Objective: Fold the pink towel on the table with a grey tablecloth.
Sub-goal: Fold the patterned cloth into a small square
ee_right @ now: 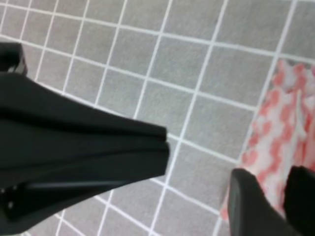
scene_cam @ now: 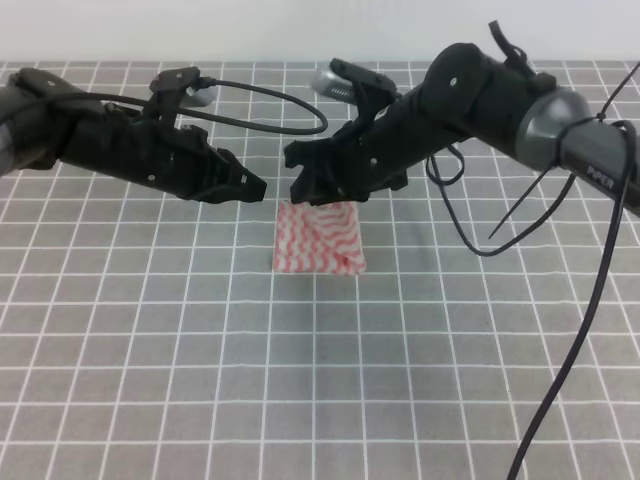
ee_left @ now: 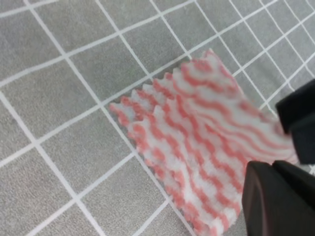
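The pink towel (scene_cam: 318,240), striped in pink and white, lies folded into a small patch on the table with a grey tablecloth (scene_cam: 150,350), just behind the middle. My left gripper (scene_cam: 258,187) hovers off the towel's far-left corner with its fingers together and nothing in them. In the left wrist view the towel (ee_left: 197,147) fills the centre, with the left gripper (ee_left: 273,196) at the bottom right. My right gripper (scene_cam: 296,172) hangs over the towel's far edge, fingers apart. The right wrist view shows the right gripper (ee_right: 281,201) straddling the towel's edge (ee_right: 288,113).
Black cables (scene_cam: 480,240) droop from the right arm, and one (scene_cam: 560,400) runs down to the front right. A cable loop (scene_cam: 290,110) arches behind the left arm. The gridded cloth ends at a pale wall (scene_cam: 300,30) at the back.
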`<action>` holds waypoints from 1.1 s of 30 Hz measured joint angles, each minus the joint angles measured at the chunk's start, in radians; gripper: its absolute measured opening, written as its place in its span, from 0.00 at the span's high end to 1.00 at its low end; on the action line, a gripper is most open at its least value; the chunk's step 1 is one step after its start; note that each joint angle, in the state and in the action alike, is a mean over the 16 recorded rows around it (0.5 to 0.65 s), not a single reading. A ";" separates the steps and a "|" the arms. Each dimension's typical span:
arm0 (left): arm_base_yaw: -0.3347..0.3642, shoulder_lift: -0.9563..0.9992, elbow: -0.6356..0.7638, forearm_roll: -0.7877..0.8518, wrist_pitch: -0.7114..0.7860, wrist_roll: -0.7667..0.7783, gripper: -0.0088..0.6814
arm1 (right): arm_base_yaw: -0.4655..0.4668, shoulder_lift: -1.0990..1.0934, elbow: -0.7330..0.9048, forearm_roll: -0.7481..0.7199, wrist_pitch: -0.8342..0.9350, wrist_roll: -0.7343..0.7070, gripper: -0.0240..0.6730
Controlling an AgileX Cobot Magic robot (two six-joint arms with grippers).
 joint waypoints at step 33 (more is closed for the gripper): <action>0.000 0.001 0.000 0.002 -0.005 0.004 0.99 | -0.020 0.025 -0.045 -0.101 0.039 0.021 0.74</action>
